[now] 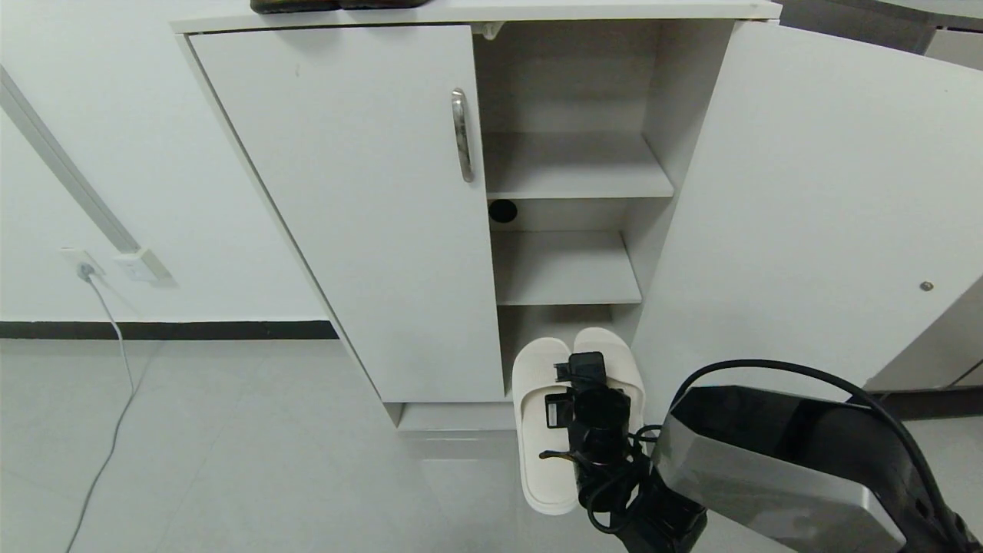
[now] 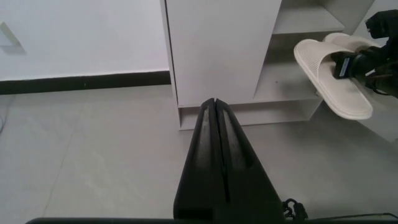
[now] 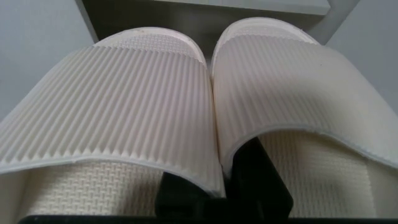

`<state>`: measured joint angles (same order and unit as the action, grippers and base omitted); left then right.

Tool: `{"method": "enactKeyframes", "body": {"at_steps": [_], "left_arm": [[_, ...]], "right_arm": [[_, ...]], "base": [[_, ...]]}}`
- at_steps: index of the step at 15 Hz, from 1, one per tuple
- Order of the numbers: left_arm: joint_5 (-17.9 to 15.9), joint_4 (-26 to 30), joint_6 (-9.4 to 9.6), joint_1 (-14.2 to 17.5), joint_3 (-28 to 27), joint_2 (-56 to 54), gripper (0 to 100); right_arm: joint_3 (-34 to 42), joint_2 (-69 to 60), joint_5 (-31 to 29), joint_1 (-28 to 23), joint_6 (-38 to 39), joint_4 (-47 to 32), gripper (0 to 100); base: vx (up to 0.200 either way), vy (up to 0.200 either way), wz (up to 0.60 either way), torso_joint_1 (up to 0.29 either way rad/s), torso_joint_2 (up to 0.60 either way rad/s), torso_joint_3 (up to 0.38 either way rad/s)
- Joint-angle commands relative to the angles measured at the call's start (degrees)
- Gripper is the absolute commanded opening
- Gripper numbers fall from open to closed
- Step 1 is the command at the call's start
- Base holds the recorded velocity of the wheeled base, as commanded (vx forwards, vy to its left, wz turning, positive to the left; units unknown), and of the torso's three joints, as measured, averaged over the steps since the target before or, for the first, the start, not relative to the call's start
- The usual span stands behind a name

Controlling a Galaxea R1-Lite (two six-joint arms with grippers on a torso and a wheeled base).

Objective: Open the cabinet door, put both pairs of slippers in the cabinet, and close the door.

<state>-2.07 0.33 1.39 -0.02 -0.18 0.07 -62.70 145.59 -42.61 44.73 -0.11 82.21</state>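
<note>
Nearest, left hand [image 2: 215,111] is hanging over the grey tiled floor [image 2: 93,162], its two halves pressed together w/ nothing btwn them; the cabinet [image 1: 345,230] base is sitting ahead of it. Right hand [image 1: 587,384] is clamping a pair of white slippers [image 1: 537,430] side by side, fingers [image 3: 258,180] tucked under the straps from the heel side and pinching the inner strap walls together. Slippers are hanging off the floor, long axis running straight out from the hand, toes pointing away from it into the cabinet, heels lying back alongside the wrist. Straps are showing fine ribbing and footbeds a small dimpled texture; ends are rounded. Toe ends are sitting at the mouth of the lowest cmpt [image 1: 553,319]; can't tell if touching. Beyond and above the hand, two flat white shelves [image 1: 572,173] are stacking up, w/ a dark round hole [image 1: 503,211] in the back panel btwn them. Right door [image 1: 806,215] is standing open on the hand's right; left door [image 1: 345,192] is sitting shut on its left, w/ a curved metal handle [image 1: 461,134].
</note>
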Motion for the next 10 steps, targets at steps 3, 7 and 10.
{"method": "enactKeyframes", "body": {"at_steps": [3, 7, 10], "left_arm": [[0.1, 0.0, -0.07, 0.0, 0.1, 0.0, 0], [0.1, 0.0, -0.07, 0.0, 0.0, 0.0, 0], [0.1, 0.0, -0.07, -0.1, 0.0, 0.0, 0]], "right_arm": [[-0.2, 1.1, 0.0, -0.3, -0.4, 1.2, 0], [-0.3, 1.0, 0.1, -0.3, -2.9, 4.3, 0], [-0.3, 1.1, 0.2, -0.4, -2.9, 4.2, 0]], "base": [[0.0, 0.0, 0.0, 0.0, 0.0, 0.0], [0.0, 0.0, 0.0, 0.0, 0.0, 0.0], [0.067, 0.0, 0.0, 0.002, 0.0, -0.001]]}}
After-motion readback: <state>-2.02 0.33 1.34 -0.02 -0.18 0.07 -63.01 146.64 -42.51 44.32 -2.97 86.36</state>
